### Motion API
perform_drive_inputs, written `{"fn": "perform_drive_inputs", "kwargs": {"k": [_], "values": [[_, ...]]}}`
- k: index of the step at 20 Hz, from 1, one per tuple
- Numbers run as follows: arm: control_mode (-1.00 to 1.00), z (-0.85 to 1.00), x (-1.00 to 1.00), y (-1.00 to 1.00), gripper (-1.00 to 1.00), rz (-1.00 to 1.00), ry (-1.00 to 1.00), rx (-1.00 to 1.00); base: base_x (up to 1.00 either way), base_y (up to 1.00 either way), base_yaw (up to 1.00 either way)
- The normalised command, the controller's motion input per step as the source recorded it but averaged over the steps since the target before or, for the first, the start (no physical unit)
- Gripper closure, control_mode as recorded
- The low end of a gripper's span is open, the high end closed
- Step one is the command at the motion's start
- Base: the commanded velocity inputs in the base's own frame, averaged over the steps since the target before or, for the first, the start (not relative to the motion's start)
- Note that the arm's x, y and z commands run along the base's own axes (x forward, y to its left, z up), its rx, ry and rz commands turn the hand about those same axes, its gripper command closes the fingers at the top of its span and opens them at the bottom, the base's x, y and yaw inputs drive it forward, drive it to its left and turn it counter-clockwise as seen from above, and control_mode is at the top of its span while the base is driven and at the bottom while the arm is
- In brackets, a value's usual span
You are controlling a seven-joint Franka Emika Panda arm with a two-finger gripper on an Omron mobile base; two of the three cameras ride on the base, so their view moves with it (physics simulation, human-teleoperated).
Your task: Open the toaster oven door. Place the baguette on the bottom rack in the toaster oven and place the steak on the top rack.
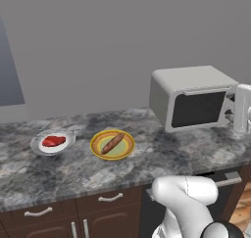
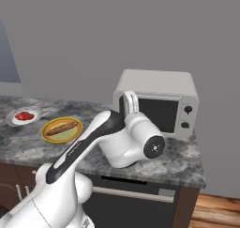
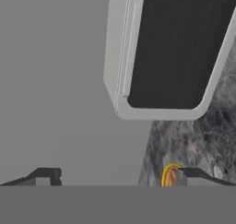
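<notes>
Nearest, along the front edge of the grey marbled counter [image 1: 162, 158], dark wood cabinet doors [image 1: 44, 217] with pale handles are seen below, and the white arm [image 2: 89, 145] is raised from there toward the oven. Further in, toward the left end of the counter, a yellow-rimmed green plate [image 1: 112, 145] is set with the baguette [image 1: 112, 143] lying slantwise on it, and just beside it, nearer the left edge, a white round plate [image 1: 52, 142] is set with the steak [image 1: 53, 141] on it; the two plates are kept apart. In the hand view the gripper [image 3: 122, 174] is seen with its two dark finger tips [image 3: 46, 174] spread wide apart and nothing held between them; the yellow plate rim is glimpsed beside one tip. Beyond, at the back right of the counter near the wall, the toaster oven [image 1: 188, 97] is placed, with the toaster oven door [image 1: 198, 108] shut flat against its front, its bar handle along the upper edge. Two black knobs [image 2: 187, 117] are seen on the right of its face. The racks are hidden behind the dark glass. Behind everything, a plain grey wall [image 1: 98, 46] is seen.
</notes>
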Motion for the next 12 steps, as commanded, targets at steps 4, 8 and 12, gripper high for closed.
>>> {"fn": "perform_drive_inputs", "kwargs": {"k": [4, 8, 12], "values": [[-1.00, 0.00, 0.29, 0.00, -1.00, 0.00, 0.00, 0.00, 0.00, 0.00, 0.00], [-1.00, 0.00, 0.32, 0.00, -1.00, 0.00, 0.00, 0.00, 0.00, 0.00, 0.00], [-1.00, 0.00, 0.35, 0.00, -1.00, 0.00, 0.00, 0.00, 0.00, 0.00, 0.00]]}}
